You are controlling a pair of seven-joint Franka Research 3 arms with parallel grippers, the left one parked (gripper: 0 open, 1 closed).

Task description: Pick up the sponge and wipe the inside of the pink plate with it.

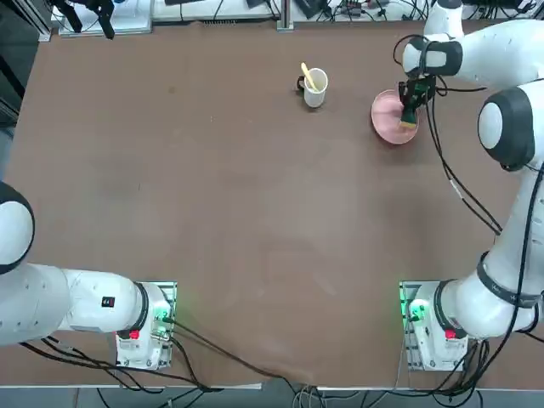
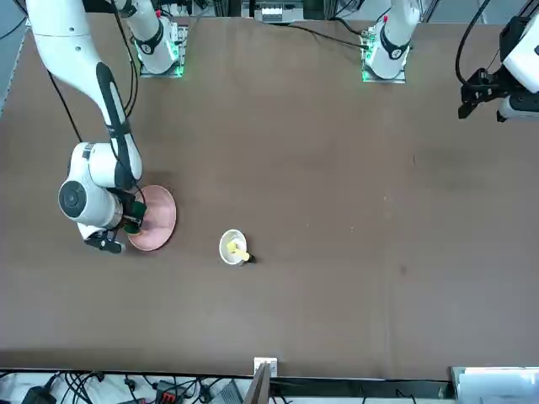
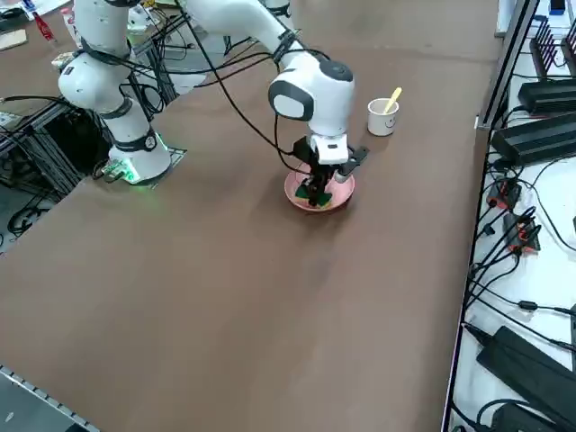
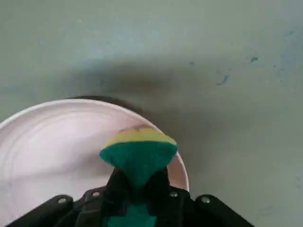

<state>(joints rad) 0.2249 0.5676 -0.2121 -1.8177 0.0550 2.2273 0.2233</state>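
Right end effector was closed on the sponge, pinching it so tightly at the middle that the block bulged into a fan beyond the fingertips. It held the sponge down over the plate, at the side of the dish nearer the right arm's edge of the desk; whether the sponge actually pressed on the pink surface could not be told from any view.

The step in hand looked to be the wipe itself. To do it well, the arm would need light, steady downward pressure and sweeps kept inside the rim, since the plate sat loose on the desk and a hard sideways push near its edge could slide or tip it. Working from the rim toward the centre would probably cover more of the dish.

The sponge's long axis ran across the fingers, roughly flat over the plate, with the green layer facing the wrist camera and the yellow layer behind.
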